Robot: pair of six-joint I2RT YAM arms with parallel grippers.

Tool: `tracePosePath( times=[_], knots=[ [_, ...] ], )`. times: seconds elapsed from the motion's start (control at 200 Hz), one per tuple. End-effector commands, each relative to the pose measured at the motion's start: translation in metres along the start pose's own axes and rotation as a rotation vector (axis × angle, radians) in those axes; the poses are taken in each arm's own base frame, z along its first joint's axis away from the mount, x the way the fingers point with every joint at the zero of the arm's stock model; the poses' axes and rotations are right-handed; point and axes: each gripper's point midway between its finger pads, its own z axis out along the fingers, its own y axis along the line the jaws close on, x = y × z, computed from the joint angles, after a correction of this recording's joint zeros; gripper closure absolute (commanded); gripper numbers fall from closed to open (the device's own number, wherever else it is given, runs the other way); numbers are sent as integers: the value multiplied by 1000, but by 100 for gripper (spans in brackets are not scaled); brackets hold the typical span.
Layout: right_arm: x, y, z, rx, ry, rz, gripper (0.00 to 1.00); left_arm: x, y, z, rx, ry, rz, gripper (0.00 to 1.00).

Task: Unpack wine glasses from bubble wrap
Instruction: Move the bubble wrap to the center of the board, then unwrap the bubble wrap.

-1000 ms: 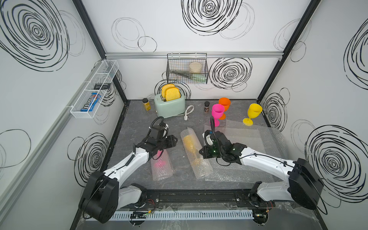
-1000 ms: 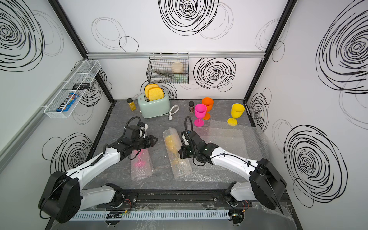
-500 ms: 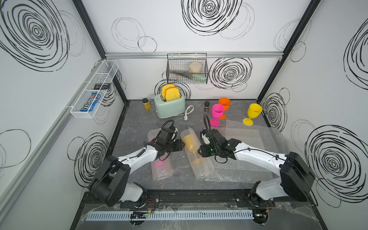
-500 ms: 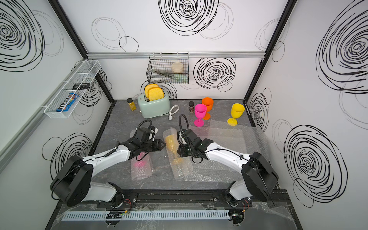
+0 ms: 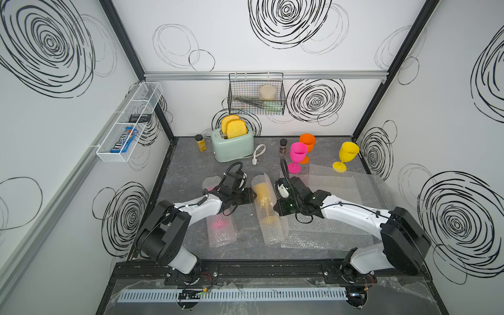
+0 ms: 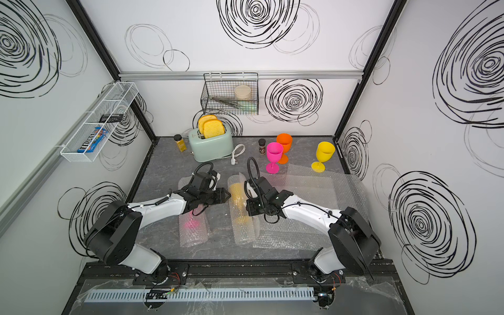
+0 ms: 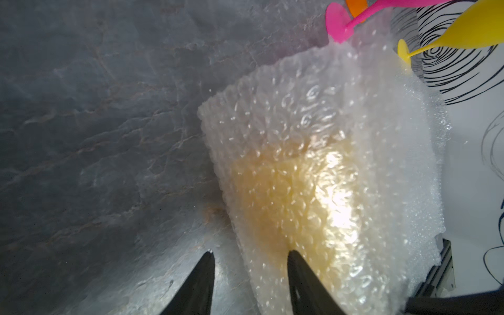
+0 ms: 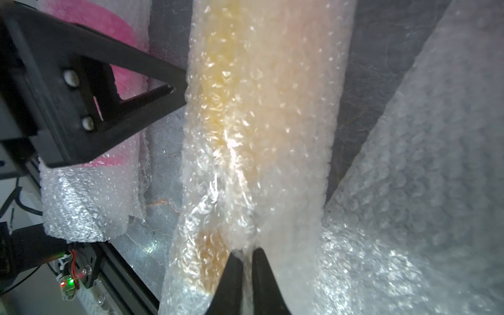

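Note:
A bubble wrap tube with a yellow wine glass inside lies mid-table; it shows up close in the left wrist view. My right gripper is shut on a fold of this wrap at the tube's right side. At the tube's left edge is my left gripper, open, with that edge between its fingertips. A second tube holding a pink glass lies left, partly under my left arm. Bare pink, orange and yellow glasses stand upright at the back right.
Flat bubble wrap sheets cover the table's right half under my right arm. At the back stand a mint toaster, its white plug and two spice jars. A wire basket and white rack hang on the walls.
My left gripper has swung right, from above the pink-filled tube to the left edge of the yellow-filled tube. My right gripper stays at that tube's right side, a little closer in.

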Motion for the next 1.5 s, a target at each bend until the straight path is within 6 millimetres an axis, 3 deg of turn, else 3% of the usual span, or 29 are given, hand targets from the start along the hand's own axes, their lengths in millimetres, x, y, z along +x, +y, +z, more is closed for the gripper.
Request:
tracePosePath(
  times=[0.0, 0.11, 0.37, 0.515, 0.626, 0.681, 0.876, 0.986, 1.131, 1.306, 1.496],
  knots=[
    [-6, 18, -9, -135, -53, 7, 92, -24, -25, 3, 56, -71, 30, 52],
    [-7, 20, -13, -172, -90, 7, 93, -31, -30, 4, 73, -86, 30, 52],
    [-21, 8, -30, -187, -274, 144, 98, -56, -70, -3, 159, -136, 87, 52],
    [-23, 0, -38, -206, -367, 224, 100, -58, -73, -11, 163, -149, 96, 52],
    [-22, -3, -42, -186, -372, 229, 100, -49, -65, -20, 145, -140, 93, 51],
    [-21, -3, -42, -174, -354, 221, 87, -43, -61, -24, 139, -129, 88, 50],
    [-10, -15, -31, -45, -235, 160, 64, 1, -64, -29, 160, -39, 90, 38],
    [-4, -26, -27, 35, -186, 113, 63, 26, -66, -29, 165, 9, 100, 35],
    [-13, -23, -31, 74, -177, 49, 62, 51, -61, -27, 137, 70, 114, 35],
    [-26, -2, -35, 107, -168, -52, 57, 61, -47, -30, 93, 81, 102, 36],
    [-22, 17, -20, 189, -99, -146, 56, 69, -40, -35, 85, 90, 99, 36]
  ],
)
